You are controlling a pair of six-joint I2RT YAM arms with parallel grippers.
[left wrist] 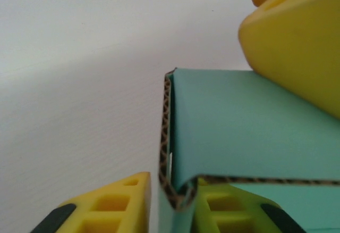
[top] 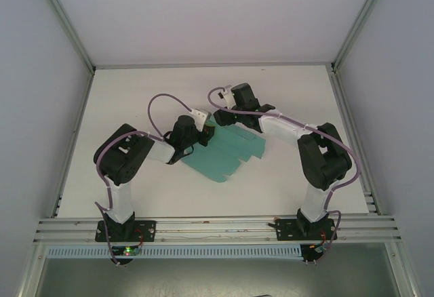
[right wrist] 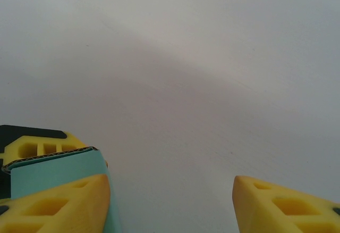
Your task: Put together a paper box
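White surface (top: 135, 107): pale grey walls (top: 41, 73) around, metal rail (top: 217, 226) at near edge.
Paper box (top: 234, 149): teal card, mid-surface between the arms.
Left gripper (left wrist: 172, 204): jaws narrow astride its folded edge; we cannot tell whether pinching.
Right gripper (right wrist: 170, 201): jaws spread wide, card against one.

Paper box (top: 230, 151) on table (top: 135, 93) ctr, edge inside left pincer (left wrist: 170, 206).
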